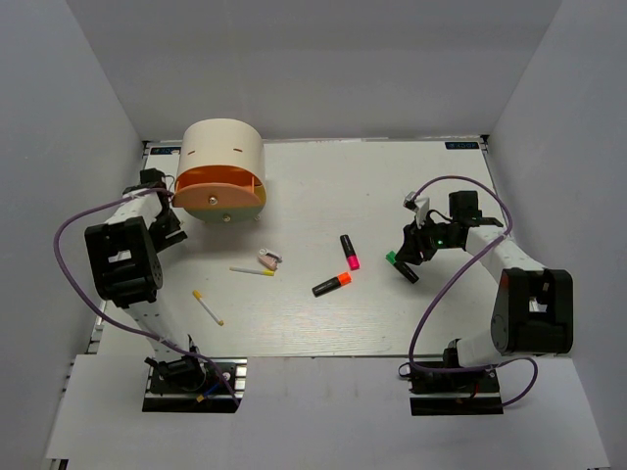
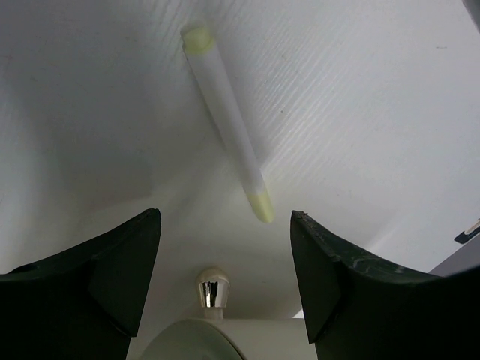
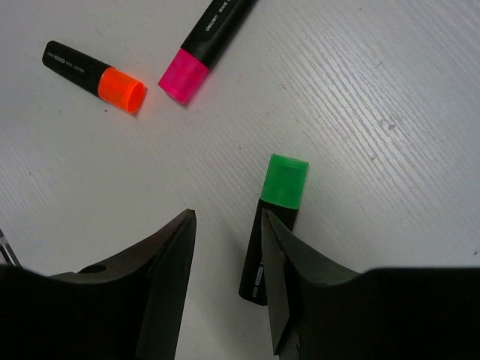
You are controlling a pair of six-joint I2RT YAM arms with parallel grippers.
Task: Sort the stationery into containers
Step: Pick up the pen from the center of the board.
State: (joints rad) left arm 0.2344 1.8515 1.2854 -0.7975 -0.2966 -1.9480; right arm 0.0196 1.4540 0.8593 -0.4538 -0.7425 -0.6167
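Observation:
The cream drum organiser (image 1: 223,157) with an orange front stands at the back left. My left gripper (image 1: 167,201) is by its left side. In the left wrist view it (image 2: 223,215) is open, with a shiny knob (image 2: 212,287) on the cream body (image 2: 202,341) low between the fingers, untouched. A pale stick (image 2: 225,120) lies ahead. My right gripper (image 1: 409,257) (image 3: 227,215) hangs open over the green-capped marker (image 1: 402,267) (image 3: 283,181), whose barrel runs partly under the right finger. Pink-capped (image 1: 349,251) (image 3: 196,56) and orange-capped (image 1: 332,285) (image 3: 97,77) markers lie mid-table.
Two thin pale sticks (image 1: 252,271) (image 1: 208,307) and a small pink-and-white clip (image 1: 268,259) lie left of centre on the white table. Grey walls enclose the table on three sides. Purple cables loop beside both arms.

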